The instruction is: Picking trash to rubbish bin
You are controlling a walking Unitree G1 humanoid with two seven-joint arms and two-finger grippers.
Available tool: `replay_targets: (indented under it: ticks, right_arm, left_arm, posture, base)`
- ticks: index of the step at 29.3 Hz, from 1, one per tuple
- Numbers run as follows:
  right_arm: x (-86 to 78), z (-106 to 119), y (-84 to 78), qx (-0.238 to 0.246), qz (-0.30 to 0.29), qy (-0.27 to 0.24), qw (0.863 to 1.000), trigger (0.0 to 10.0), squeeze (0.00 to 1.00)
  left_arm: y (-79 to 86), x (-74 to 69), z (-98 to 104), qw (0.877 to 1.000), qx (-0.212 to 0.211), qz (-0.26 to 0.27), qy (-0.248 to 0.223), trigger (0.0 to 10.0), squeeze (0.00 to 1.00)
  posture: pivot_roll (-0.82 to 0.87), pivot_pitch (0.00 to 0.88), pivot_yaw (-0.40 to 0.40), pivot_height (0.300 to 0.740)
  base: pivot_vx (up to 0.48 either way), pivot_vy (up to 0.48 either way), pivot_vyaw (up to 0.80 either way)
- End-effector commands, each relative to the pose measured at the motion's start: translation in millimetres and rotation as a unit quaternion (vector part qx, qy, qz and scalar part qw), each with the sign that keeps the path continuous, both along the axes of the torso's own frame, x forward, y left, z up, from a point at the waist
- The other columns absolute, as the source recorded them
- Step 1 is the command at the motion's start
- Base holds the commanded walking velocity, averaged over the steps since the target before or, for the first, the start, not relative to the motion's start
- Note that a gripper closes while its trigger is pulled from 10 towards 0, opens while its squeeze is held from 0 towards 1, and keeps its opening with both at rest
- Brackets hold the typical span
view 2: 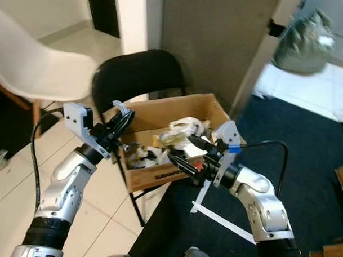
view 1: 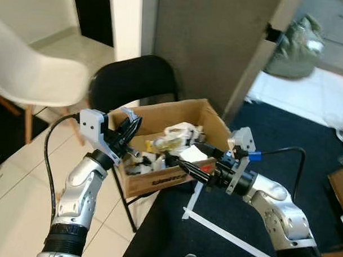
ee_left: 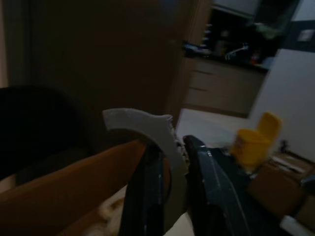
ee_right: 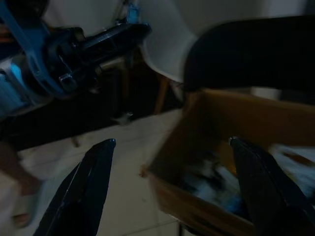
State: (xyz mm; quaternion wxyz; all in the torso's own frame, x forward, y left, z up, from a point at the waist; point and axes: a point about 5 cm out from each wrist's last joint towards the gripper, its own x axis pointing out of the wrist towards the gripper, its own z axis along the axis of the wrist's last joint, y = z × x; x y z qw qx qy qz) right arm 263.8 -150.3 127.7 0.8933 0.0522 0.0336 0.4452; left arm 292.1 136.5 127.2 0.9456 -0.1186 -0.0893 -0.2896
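1. Black fingers of the left gripper (view 1: 128, 128) are pinched together on a curved grey scrap (ee_left: 147, 129), held just above the left rim of the cardboard box (view 1: 158, 181).
2. Behind those fingers, the silver left arm (view 1: 79, 193) rises from the lower left, a black cable looping beside it.
3. Fingers of the right gripper (view 1: 184, 160) stand well apart with nothing between them, reaching over the box's front right edge.
4. Its silver right arm (view 1: 281, 214) comes in from the lower right above a dark blue carpet (view 1: 284, 132).
5. Inside the open box lies mixed trash (view 1: 177, 137): white crumpled pieces and yellowish wrappers.
6. That box sits on the seat of a black chair (view 1: 133, 82), whose rounded back rises behind it.
7. Left of the black chair stands a white chair (view 1: 38, 73) on pale floor tiles.
8. Farther off, a greenish bag (view 1: 298, 45) rests on the floor past a doorway.
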Motion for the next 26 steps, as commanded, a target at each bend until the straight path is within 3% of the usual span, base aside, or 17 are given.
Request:
replay_targets:
  ticks: [1,8,26]
  right_arm:
    - [0.4,1.5,-4.0,-0.003,-0.006,-0.003,1.0,10.0,0.0]
    - [0.4,2.2,-3.9,-0.002,-0.006,-0.006,1.0,10.0,0.0]
    - [-0.1,1.4,-4.2,-0.003,-0.005,-0.008,1.0,10.0,0.0]
  left_arm:
    - [-4.8,-0.8,-0.2,1.0,-0.002,-0.009,0.001,10.0,0.0]
    - [-4.8,-0.6,-0.3,1.0,-0.003,-0.008,0.002,10.0,0.0]
    - [-5.0,1.2,-3.8,0.999,-0.023,-0.011,0.025,10.0,0.0]
  posture:
    - [-0.01,0.0,-0.021,0.74]
    - [-0.01,0.0,-0.021,0.74]
    - [-0.01,0.0,-0.027,0.74]
  base:
    - [0.42,0.0,0.0]
    - [0.41,0.0,0.0]
    - [0.0,0.0,0.0]
